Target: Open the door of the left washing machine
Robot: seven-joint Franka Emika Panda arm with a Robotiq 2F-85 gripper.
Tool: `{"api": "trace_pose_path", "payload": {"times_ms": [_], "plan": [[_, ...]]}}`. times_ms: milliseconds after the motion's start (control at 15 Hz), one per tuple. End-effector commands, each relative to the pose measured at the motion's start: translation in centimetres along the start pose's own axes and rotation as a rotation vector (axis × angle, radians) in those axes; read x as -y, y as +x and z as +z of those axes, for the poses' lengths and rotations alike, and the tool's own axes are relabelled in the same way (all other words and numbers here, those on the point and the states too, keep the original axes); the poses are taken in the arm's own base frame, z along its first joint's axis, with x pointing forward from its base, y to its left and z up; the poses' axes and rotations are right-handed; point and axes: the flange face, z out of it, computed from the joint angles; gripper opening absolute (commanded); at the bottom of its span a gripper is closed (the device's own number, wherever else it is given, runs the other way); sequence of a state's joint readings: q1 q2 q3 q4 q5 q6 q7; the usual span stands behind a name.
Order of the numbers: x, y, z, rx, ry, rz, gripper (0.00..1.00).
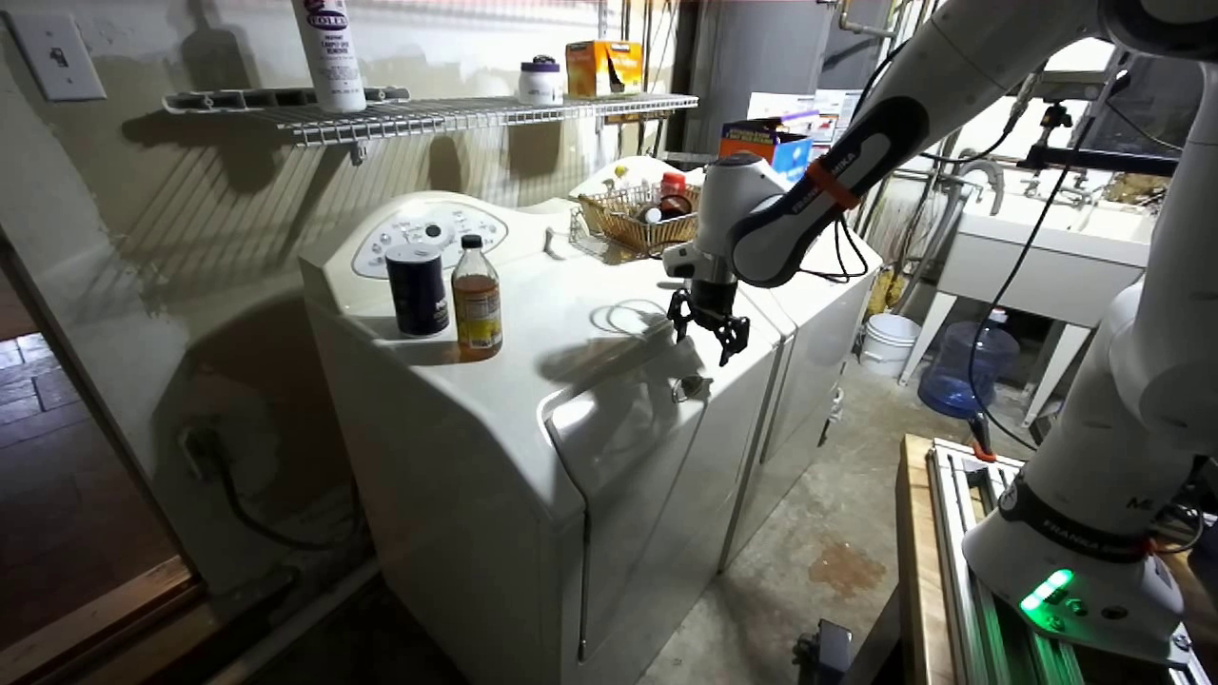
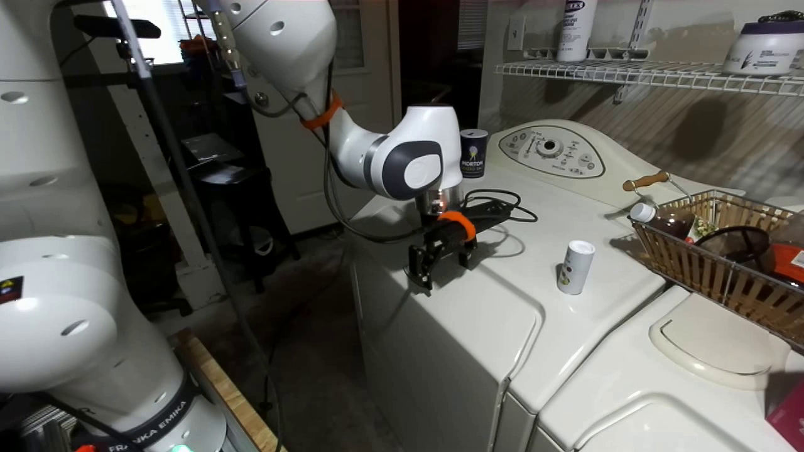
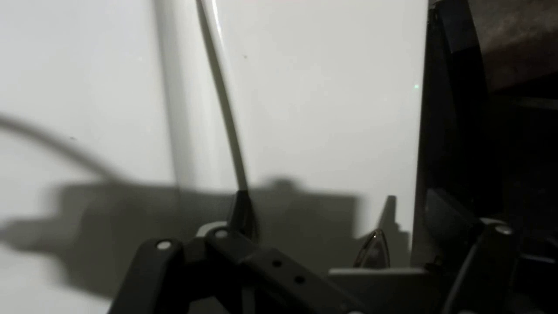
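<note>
The left washing machine [image 1: 447, 476] is a large white box, also in an exterior view [image 2: 565, 207]. Its door [image 1: 647, 533] is a plain white panel with a sloped upper part, and looks closed. It also shows in an exterior view [image 2: 440, 358] and the wrist view [image 3: 327, 109]. A small shiny oval loop or badge [image 1: 691, 387] is on its upper part, also in the wrist view [image 3: 374, 250]. My gripper [image 1: 702, 346] is open and empty over the door's upper edge, also in an exterior view [image 2: 446, 279] and the wrist view [image 3: 346, 209]. Contact cannot be told.
On the machine stand a dark canister [image 1: 419, 290], an amber bottle [image 1: 477, 304] and a small white canister [image 2: 573, 267]. A wicker basket [image 2: 722, 276] sits behind. The second white machine [image 1: 809, 381] adjoins it. A wire shelf [image 1: 504, 119] hangs above. The robot's table edge [image 1: 913, 561] faces the machines.
</note>
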State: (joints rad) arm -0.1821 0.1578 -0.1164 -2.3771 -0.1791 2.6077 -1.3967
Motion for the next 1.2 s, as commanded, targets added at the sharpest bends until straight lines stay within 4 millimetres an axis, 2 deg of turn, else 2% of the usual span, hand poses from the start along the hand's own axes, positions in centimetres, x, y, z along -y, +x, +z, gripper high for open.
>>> {"api": "trace_pose_path", "payload": {"times_ms": [0, 267, 333, 533, 667, 867, 1133], "plan": [[7.0, -1.0, 2.1, -0.064, 0.128, -0.036, 1.0], [7.9, -1.7, 2.0, -0.099, 0.103, -0.07, 1.0], [8.9, -1.9, 2.4, -0.105, 0.133, -0.079, 1.0], [13.9, -2.4, 4.6, -0.068, 0.314, -0.057, 1.0], [15.8, -2.2, 4.9, -0.064, 0.446, -0.027, 1.0], [16.7, -1.7, 3.7, -0.091, 0.607, 0.019, 1.0], [15.1, -2.0, 2.1, -0.132, 0.581, 0.059, 1.0]]}}
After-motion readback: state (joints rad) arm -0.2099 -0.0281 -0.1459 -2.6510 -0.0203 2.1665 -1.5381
